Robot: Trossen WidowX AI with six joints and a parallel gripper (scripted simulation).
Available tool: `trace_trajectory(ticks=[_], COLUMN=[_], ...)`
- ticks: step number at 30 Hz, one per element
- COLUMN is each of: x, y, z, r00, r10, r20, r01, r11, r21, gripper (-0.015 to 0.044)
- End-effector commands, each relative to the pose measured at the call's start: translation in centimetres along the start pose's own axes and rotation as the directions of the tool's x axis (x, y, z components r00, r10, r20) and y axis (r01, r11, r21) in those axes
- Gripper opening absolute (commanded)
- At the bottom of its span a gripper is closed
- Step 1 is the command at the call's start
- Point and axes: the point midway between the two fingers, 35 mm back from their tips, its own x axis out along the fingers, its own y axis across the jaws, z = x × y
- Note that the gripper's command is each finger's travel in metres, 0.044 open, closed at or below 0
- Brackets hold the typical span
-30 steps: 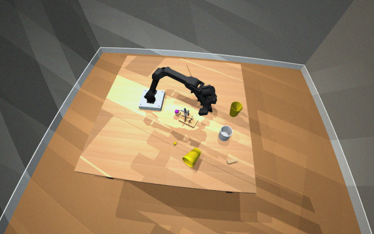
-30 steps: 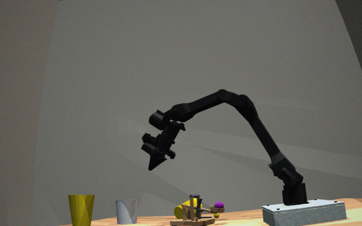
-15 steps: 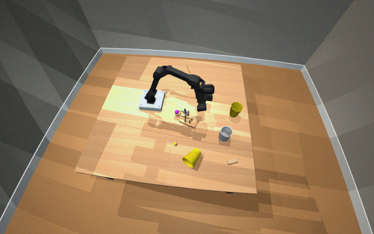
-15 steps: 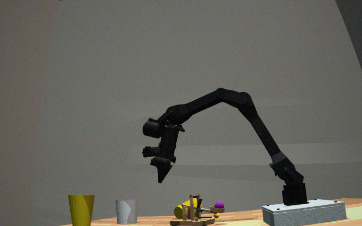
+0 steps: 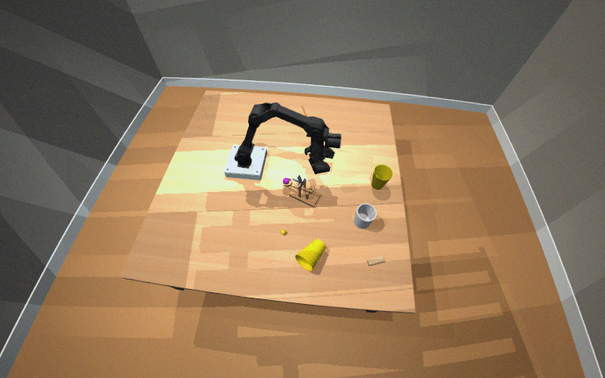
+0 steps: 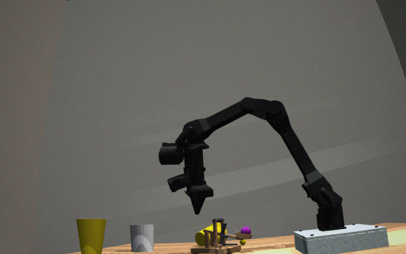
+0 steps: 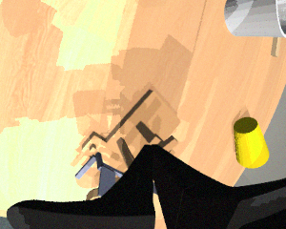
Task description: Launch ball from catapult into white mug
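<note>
catapult [image 5: 304, 198] [image 6: 215, 249] [image 7: 157, 112], purple ball [image 5: 286, 180] [image 6: 246, 230] seated: lower centre of the top view's middle, lower-left of the gripper [image 5: 320, 170] [image 6: 196, 214] [image 7: 150, 151]. fingers pressed together, empty. long axis slants toward white mug [image 5: 365, 216] [image 6: 141, 238] [image 7: 257, 19].

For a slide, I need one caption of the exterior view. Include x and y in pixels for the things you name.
Shut tool [image 6: 196, 214] [image 7: 150, 151] above the catapult [image 6: 216, 248] [image 7: 157, 110], purple ball [image 6: 246, 230] in its cup.

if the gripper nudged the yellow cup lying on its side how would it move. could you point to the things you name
The yellow cup [image 5: 311, 255] [image 6: 201, 238] [image 7: 251, 143] would probably roll, since its round side rests on the table. Its path would likely curve, as one end is wider than the other. It looks hollow, so it may be light and shift easily.
</note>
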Motion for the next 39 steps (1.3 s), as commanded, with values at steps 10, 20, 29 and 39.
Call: trace_trajectory(ticks=[10,20,29,39], x=[0.1,-0.4,-1.2,-0.3], y=[4.1,6.2,7.3,7.6], z=[-3.9,-6.8,-8.9,-8.7], r00=[0.973,0.92,0.864,0.865], r10=[-0.058,-0.152,-0.244,-0.244], r20=[-0.222,-0.362,-0.439,-0.439], r01=[-0.021,-0.092,-0.174,-0.174], r11=[0.941,0.813,0.675,0.675], r21=[-0.337,-0.575,-0.717,-0.717], gripper=[0.0,0.0,0.0,0.0])
